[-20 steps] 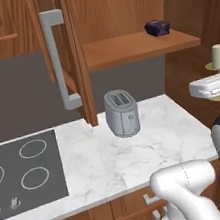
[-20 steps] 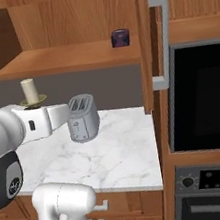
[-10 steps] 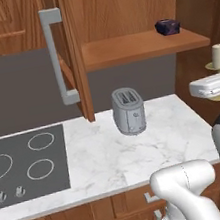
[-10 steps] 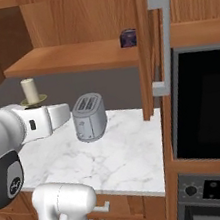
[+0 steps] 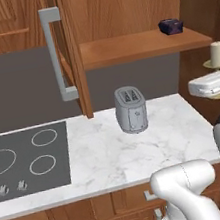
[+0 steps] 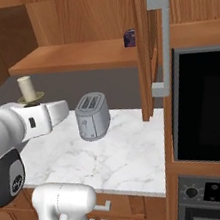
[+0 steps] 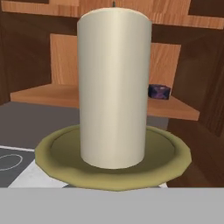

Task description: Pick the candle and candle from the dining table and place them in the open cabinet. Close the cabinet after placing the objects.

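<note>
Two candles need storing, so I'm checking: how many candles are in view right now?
1. A thick cream candle on its brass holder, carried at the gripper, right of the toaster. A second may be out of view.

No legible text, brand, number or sign appears anywhere in this kitchen scene. The robot arm [image 6: 12, 181] carries a small dark round badge on its joint housing, seen from the right base view, but its mark is too blurred to read. The oven control panel [image 6: 212, 193] shows a round knob and a few pale specks beside it, none readable as characters. The hob [image 5: 24, 162] bears only white ring outlines and two small knobs. The toaster [image 5: 131, 109] and the candle [image 7: 113, 87] are unmarked.
</note>
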Robot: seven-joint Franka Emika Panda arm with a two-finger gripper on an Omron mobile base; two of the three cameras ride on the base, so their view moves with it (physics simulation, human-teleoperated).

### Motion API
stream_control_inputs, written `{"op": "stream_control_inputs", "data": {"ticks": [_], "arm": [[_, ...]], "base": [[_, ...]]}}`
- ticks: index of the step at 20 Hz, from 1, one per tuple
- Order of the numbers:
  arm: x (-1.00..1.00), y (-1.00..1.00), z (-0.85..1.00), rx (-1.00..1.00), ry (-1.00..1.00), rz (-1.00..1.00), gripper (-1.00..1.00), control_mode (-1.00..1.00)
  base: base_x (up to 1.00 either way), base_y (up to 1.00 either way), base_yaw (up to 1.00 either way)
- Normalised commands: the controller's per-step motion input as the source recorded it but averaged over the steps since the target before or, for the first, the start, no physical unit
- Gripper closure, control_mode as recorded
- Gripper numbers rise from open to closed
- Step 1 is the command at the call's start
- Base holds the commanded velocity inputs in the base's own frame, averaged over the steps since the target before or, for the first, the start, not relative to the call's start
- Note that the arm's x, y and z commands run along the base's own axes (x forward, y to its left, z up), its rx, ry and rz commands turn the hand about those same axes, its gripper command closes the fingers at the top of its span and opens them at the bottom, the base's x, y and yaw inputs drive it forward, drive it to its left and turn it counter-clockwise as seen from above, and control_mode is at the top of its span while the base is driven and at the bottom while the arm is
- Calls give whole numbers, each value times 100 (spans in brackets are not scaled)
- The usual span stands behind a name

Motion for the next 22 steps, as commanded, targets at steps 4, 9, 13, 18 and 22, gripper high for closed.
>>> {"op": "stream_control_inputs", "data": {"ticks": [4, 9, 13, 18, 22], "arm": [[3, 35, 29, -3, -5, 9, 100, -100], [0, 48, 23, -7, -7, 2, 100, -100], [8, 24, 21, -5, 0, 0, 100, -100], [24, -5, 28, 0, 2, 2, 100, -100], [26, -2, 21, 0, 2, 7, 100, -100]], "base": [[0, 0, 0], [0, 0, 0], [0, 0, 0], [0, 0, 0], [0, 0, 0]]}}
